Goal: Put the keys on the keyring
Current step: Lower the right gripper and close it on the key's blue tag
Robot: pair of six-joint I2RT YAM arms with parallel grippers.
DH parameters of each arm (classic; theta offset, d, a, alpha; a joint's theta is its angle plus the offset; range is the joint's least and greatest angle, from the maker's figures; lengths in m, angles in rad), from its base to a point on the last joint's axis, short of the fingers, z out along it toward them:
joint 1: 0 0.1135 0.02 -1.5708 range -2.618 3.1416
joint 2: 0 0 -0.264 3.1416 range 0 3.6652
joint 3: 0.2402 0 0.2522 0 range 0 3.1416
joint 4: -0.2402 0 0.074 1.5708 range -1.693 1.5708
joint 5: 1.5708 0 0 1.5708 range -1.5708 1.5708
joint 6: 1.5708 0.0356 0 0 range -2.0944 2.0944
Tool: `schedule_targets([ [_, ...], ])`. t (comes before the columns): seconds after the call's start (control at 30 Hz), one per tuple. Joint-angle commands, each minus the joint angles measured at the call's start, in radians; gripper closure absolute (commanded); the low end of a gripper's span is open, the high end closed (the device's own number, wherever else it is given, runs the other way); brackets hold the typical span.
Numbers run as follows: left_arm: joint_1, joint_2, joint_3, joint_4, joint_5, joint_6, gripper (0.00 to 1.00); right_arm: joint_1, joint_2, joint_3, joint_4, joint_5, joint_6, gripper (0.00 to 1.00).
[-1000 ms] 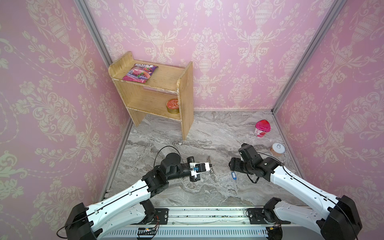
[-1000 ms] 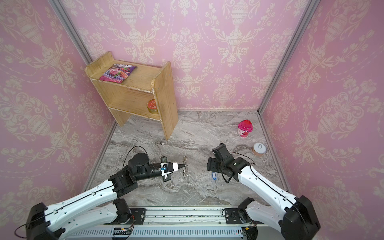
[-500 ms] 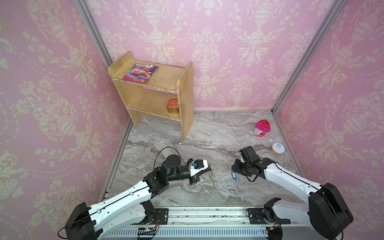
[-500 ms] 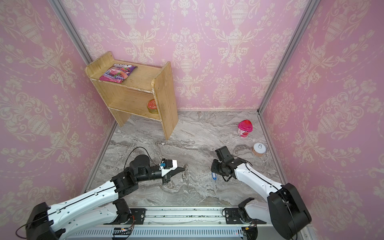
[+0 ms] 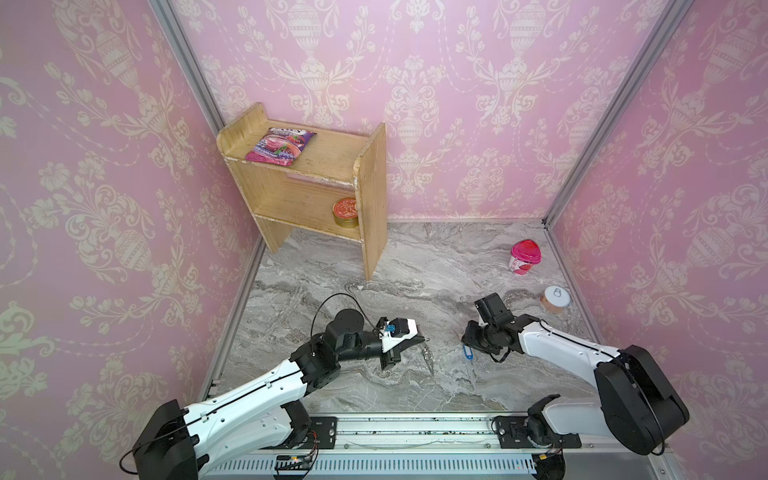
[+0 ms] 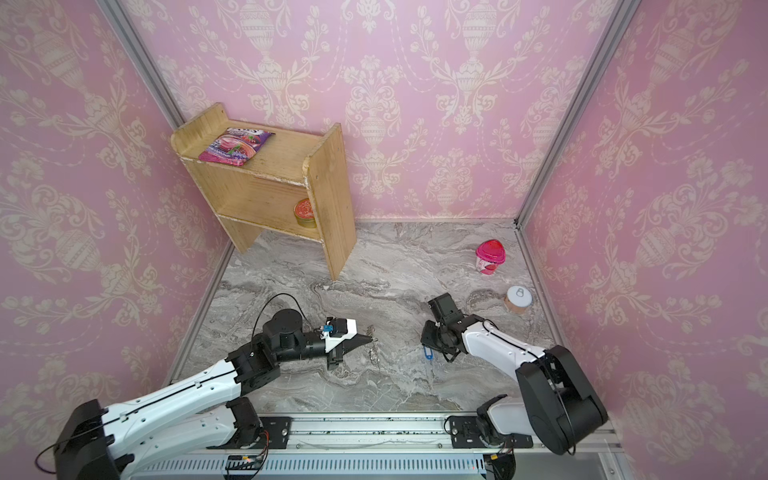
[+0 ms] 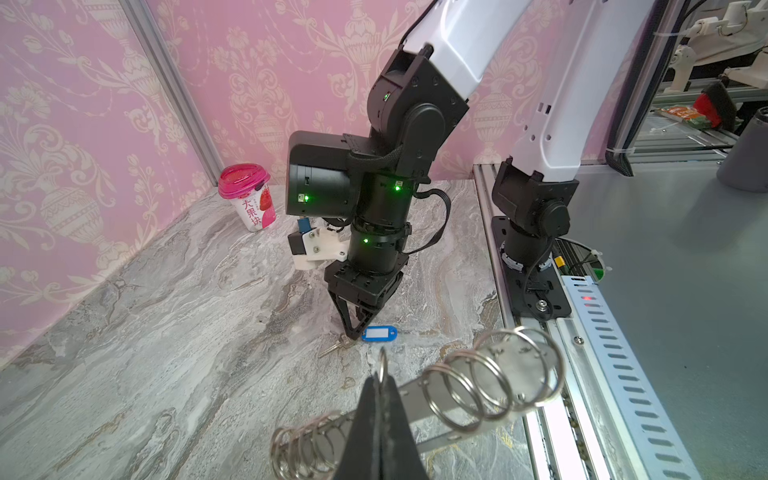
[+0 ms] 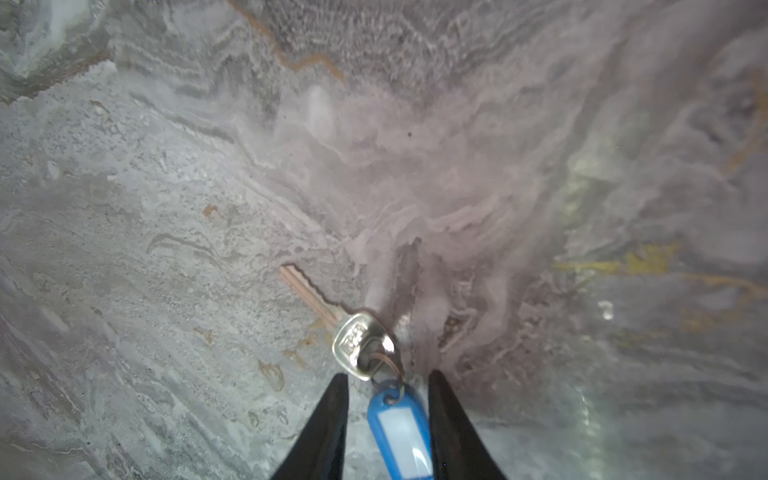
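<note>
The keys, a silver key (image 8: 353, 338) on a small ring with a blue white-labelled tag (image 8: 401, 428), lie flat on the marble floor (image 5: 415, 266). My right gripper (image 8: 386, 374) points down over them, open, with the tag between its fingers and a gap on one side. In both top views the tag (image 5: 468, 352) (image 6: 428, 353) shows just below that gripper (image 5: 467, 338). My left gripper (image 7: 379, 380) is shut on the keyring (image 7: 521, 365), a grey metal plate with rows of rings, and holds it well above the floor left of the keys (image 7: 379, 333).
A wooden shelf (image 5: 307, 183) stands at the back left with a snack packet (image 5: 279, 144) on top and a red tin (image 5: 345, 212) inside. A pink-lidded cup (image 5: 524, 257) and a small can (image 5: 555, 299) stand near the right wall. The arms' rail (image 5: 415, 432) runs along the front.
My right gripper has come down over the keys and its jaws have narrowed around the blue tag. The left gripper has tilted slightly, still holding the keyring.
</note>
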Motion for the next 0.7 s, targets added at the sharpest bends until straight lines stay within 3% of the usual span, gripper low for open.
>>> schedule_targets([
  [0.0, 0.007, -0.01, -0.012, 0.038, 0.024, -0.014, 1.0, -0.004, 0.028, 0.008, 0.011, -0.014, 0.014, 0.71],
  [0.27, 0.008, -0.018, -0.016, 0.035, 0.021, -0.012, 1.0, -0.004, 0.024, 0.023, 0.006, -0.02, 0.006, 1.0],
  [0.67, 0.008, -0.012, -0.018, 0.041, 0.015, -0.01, 1.0, 0.026, -0.09, 0.172, -0.144, -0.002, -0.167, 1.0],
])
